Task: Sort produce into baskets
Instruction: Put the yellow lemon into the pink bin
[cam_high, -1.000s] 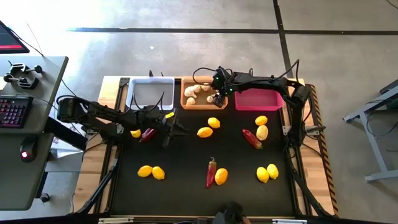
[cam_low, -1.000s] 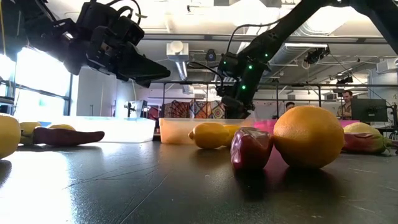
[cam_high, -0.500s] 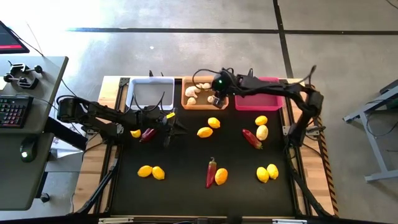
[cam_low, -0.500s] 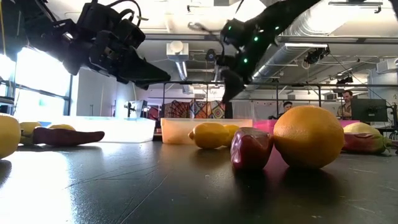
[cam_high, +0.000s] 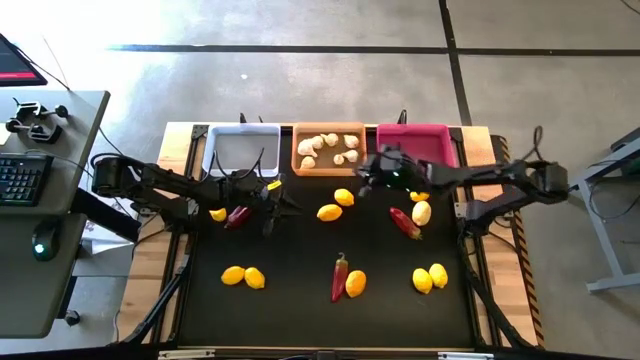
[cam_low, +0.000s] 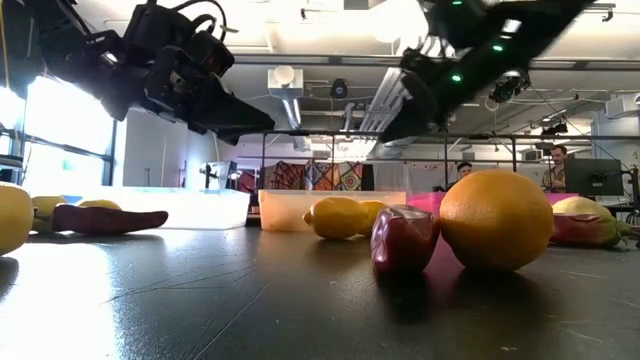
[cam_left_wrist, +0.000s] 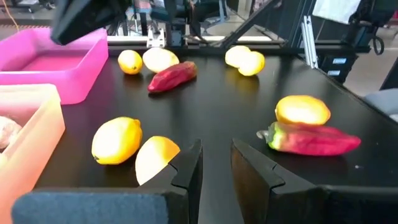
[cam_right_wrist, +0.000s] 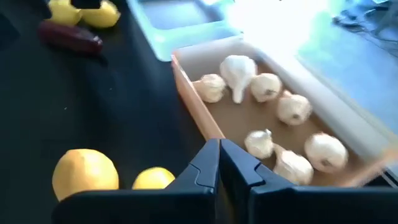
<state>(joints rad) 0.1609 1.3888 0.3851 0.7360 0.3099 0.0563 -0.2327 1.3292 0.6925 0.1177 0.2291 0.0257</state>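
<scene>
The right gripper (cam_high: 366, 184) hung fingers pressed together and empty over the mat, just in front of the orange basket (cam_high: 297, 160) (seven garlic bulbs (cam_right_wrist: 238, 70) inside). The left gripper (cam_high: 283, 198), narrowly parted, held nothing near two lemons (cam_high: 336, 205).

grey concrete floor (cam_high: 330, 90) with dark seam lines surrounds the table. at nine o'clock stands a grey desk (cam_high: 45, 230) bearing a keyboard (cam_high: 22, 178) and mouse (cam_high: 40, 244). ceiling ducts (cam_low: 300, 75) run overhead; a bright window (cam_low: 55, 130) glows.
</scene>
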